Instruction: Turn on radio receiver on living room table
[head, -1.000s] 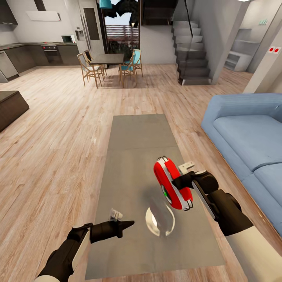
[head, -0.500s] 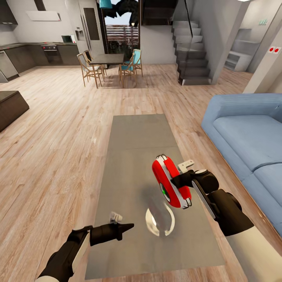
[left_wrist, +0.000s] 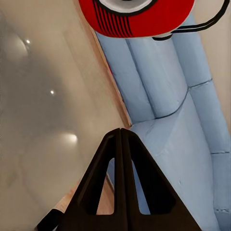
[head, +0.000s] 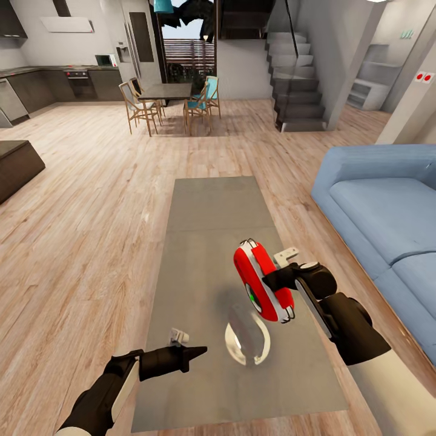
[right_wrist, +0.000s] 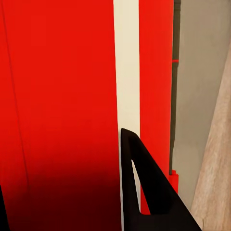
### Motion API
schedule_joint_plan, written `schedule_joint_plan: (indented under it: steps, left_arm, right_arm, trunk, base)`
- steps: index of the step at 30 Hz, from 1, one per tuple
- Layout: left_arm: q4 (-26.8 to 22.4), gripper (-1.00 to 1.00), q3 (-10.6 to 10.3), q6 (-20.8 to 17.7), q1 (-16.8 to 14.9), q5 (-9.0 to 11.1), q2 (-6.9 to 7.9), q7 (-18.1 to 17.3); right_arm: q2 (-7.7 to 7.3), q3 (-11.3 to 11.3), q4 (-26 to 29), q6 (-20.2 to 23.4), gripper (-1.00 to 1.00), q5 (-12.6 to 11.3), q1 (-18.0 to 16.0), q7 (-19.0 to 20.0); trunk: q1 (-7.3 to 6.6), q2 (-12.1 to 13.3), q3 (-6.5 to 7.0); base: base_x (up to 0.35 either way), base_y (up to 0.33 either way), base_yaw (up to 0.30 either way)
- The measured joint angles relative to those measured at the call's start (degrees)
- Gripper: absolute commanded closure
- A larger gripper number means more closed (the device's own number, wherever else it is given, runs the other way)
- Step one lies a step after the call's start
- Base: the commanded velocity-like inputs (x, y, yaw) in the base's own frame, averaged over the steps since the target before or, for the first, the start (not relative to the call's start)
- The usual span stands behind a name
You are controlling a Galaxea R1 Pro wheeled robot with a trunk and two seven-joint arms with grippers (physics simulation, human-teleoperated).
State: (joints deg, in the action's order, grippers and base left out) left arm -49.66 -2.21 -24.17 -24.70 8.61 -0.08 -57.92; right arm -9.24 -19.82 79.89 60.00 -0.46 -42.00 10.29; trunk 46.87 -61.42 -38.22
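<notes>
The open living room with its light wood plank floor (head: 91, 212) and blue sectional sofa (head: 381, 212) at the right is seen. The long low grey-taupe coffee table (head: 212, 206) lies ahead. Above its near right part, the small glossy red rounded radio receiver (head: 261, 280) is held lifted and tilted by the right gripper (head: 280, 280), clamped on its body, probably so the dial faces left. A pale round reflection shows in the tabletop below it. At near left the left gripper (head: 197, 350) is pressed narrow to a point, seemingly for prodding the switch.
</notes>
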Motion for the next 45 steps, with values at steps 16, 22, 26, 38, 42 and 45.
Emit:
schedule_joint_plan:
  steps: [16,22,26,38,42,45]
  left_arm:
    - [1.30,1.00,0.10,0.00,0.00,0.00,0.15,0.00]
    - [1.66,1.00,0.11,0.00,0.00,0.00,0.17,0.00]
    - [2.15,1.00,0.10,0.00,0.00,0.00,0.17,0.06]
    - [3.22,1.00,0.11,0.00,0.00,0.00,0.00,0.15]
    - [3.31,1.00,0.11,0.00,0.00,0.00,0.00,0.17]
    - [3.33,1.00,0.11,0.00,0.00,0.00,0.00,0.17]
  right_arm:
    - [-0.02,-0.39,-0.53,0.00,1.00,-1.51,0.00,0.19]
    - [0.00,-0.40,-1.05,0.00,1.00,-2.06,0.00,0.17]
    - [-0.06,-0.40,-1.52,0.00,1.00,-3.80,0.00,0.19]
    - [-0.52,-0.48,-3.09,-0.01,1.00,-8.62,0.01,0.09]
    - [-0.62,-0.49,-4.16,-0.01,1.00,-8.91,0.00,0.01]
    - [-0.62,-0.44,-4.15,-0.01,1.00,-8.86,0.00,-0.05]
  trunk:
    - [0.00,0.00,0.00]
    - [0.00,0.00,0.00]
    - [0.00,0.00,0.00]
    - [0.00,0.00,0.00]
    - [0.00,0.00,0.00]
    - [0.00,0.00,0.00]
  base:
    - [0.000,0.000,0.000]
    - [0.000,0.000,0.000]
    - [0.000,0.000,0.000]
    - [0.000,0.000,0.000]
    - [0.000,0.000,0.000]
    - [0.000,0.000,0.000]
